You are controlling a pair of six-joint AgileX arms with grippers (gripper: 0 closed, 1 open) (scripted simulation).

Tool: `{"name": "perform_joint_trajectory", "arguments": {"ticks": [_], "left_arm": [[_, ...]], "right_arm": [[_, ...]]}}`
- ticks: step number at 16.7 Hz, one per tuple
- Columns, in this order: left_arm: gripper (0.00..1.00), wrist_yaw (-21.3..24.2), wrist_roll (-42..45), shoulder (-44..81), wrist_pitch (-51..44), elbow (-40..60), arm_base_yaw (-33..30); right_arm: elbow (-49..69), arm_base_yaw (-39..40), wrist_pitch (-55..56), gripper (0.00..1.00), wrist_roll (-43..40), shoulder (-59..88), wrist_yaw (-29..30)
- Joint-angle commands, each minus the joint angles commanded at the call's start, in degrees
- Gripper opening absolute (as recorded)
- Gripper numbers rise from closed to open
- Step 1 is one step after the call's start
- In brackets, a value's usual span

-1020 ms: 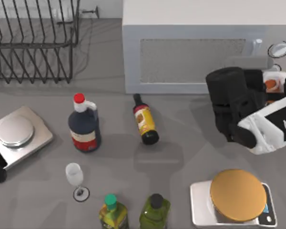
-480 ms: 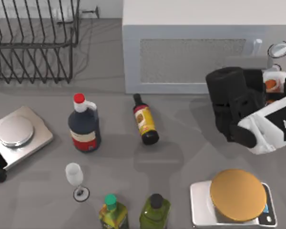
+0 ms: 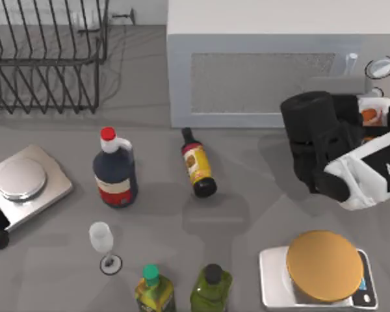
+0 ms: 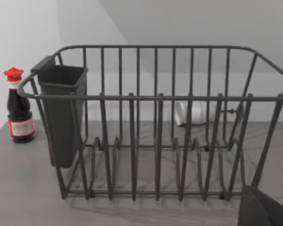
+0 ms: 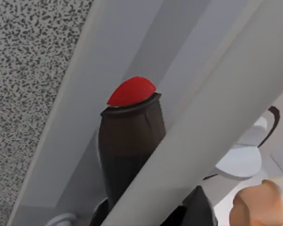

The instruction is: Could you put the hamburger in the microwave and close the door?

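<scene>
Nothing moved since 0.5 s ago: R gripper (image 3: 351,81) fingers straddle door (image 3: 260,83) handle (image 5: 179,117); burger (image 3: 324,265) untouched; L fingers can't tell.

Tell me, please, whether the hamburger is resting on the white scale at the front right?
Touching. In the top view the hamburger sits on the white scale, covering most of its platform, no gap visible.
</scene>
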Motion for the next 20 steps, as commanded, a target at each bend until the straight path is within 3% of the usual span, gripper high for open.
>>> {"name": "perform_joint_trajectory", "arguments": {"ticks": [13, 20], "left_arm": [[0.00, -4.5, 0.2, 9.4, 4.7, 4.8, -4.4], [0.00, -11.1, 0.3, 22.1, 14.7, 7.2, -11.0]], "right_arm": [[0.0, 0.0, 0.0, 1.00, 0.0, 0.0, 0.0], [0.0, 0.0, 0.0, 1.00, 0.0, 0.0, 0.0]]}}
